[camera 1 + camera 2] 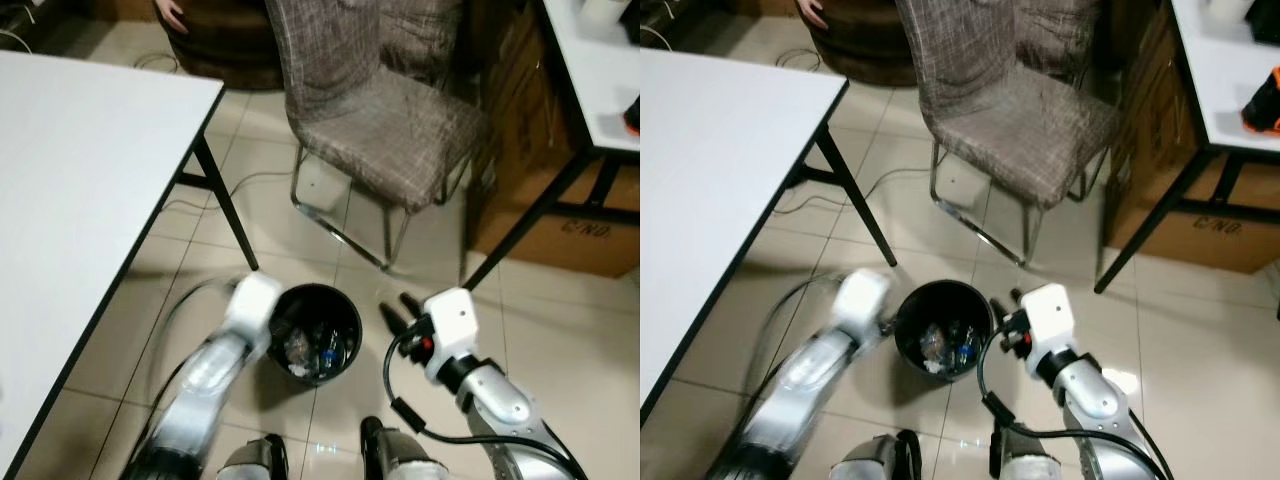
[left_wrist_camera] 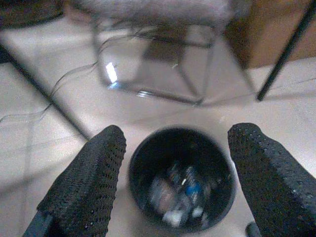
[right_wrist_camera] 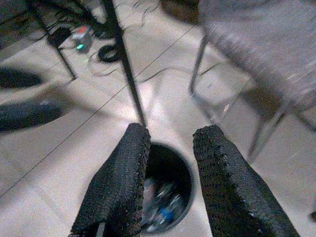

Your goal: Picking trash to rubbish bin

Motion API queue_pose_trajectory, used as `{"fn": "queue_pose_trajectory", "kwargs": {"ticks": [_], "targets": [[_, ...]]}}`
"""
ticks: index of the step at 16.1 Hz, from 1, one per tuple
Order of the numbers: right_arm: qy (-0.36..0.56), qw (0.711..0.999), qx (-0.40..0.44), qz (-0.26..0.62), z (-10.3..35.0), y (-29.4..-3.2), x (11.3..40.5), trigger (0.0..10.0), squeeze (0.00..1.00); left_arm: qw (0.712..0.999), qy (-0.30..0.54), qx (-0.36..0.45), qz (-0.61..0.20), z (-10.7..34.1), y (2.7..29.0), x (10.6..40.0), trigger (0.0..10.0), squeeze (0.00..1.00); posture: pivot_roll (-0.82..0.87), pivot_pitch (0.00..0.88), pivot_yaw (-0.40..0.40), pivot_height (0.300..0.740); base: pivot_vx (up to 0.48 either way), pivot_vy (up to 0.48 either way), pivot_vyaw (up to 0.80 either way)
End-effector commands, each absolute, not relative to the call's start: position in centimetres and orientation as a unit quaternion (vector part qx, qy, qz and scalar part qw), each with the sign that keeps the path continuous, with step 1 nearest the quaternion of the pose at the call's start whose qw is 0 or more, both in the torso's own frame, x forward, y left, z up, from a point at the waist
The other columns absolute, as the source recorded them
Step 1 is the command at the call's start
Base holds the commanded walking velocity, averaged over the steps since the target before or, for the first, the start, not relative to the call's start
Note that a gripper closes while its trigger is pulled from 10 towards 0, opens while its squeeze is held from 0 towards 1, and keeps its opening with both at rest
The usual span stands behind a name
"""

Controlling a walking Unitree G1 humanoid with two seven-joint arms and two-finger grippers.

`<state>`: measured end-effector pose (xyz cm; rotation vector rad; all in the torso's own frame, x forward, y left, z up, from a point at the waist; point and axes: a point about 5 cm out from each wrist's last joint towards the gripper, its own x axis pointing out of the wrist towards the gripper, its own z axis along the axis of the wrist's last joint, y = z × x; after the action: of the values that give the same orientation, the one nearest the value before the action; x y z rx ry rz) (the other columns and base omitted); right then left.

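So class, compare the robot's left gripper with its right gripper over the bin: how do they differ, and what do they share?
1. The left gripper has its fingers spread wide, wider than the rubbish bin seen between them; the right gripper has its fingers closer together, though open too.
2. The left gripper is at the bin's left rim, the right gripper just right of the bin.
3. The left arm is motion-blurred; the right is sharp.

Shared: both are empty, with black textured fingers.

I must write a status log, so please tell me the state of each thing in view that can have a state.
Rubbish bin: upright on the floor, no lid, trash inside.
Left gripper: open, holding nothing, above the bin.
Right gripper: open, holding nothing, beside the bin.
Chair: upright, seat unoccupied.
White table: standing, the visible part of its top bare.
Cardboard box: on the floor under the other table, whether open cannot be told.
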<state>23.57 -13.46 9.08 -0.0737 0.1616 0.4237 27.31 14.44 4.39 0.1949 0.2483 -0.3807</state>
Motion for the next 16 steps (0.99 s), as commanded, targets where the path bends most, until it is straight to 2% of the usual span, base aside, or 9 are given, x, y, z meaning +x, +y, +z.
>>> {"fn": "queue_pose_trajectory", "kwargs": {"ticks": [1,2,5,7,16], "targets": [[0.082,0.977,-0.032,0.194,9.1,-13.5,23.1,10.0,0.00,0.974,0.119,0.085,-0.173,5.3,15.4,26.9,10.0,0.00,-0.09,0.133,0.032,0.740,0.000,0.000,0.00],[0.085,0.980,-0.026,0.180,9.0,-13.5,23.0,10.0,0.00,0.977,0.128,0.065,-0.155,5.4,16.3,25.8,10.0,0.00,-0.08,0.125,0.024,0.740,0.000,0.000,0.00],[0.119,0.977,-0.049,0.169,7.1,-13.3,22.8,10.0,0.00,0.979,0.164,0.029,-0.120,5.4,16.7,24.1,10.0,0.00,-0.07,0.117,0.018,0.740,0.000,0.000,0.00],[0.130,0.980,-0.042,0.146,6.7,-13.5,23.1,10.0,0.00,0.981,0.160,0.041,-0.101,5.9,16.8,24.1,10.0,0.00,-0.07,0.109,0.009,0.740,0.000,0.000,0.00],[0.144,0.982,-0.022,0.118,6.1,-14.3,23.6,10.0,0.00,0.975,0.171,0.057,-0.127,7.0,15.9,24.3,10.0,0.00,-0.06,0.106,-0.016,0.740,0.000,0.000,0.00]]}}
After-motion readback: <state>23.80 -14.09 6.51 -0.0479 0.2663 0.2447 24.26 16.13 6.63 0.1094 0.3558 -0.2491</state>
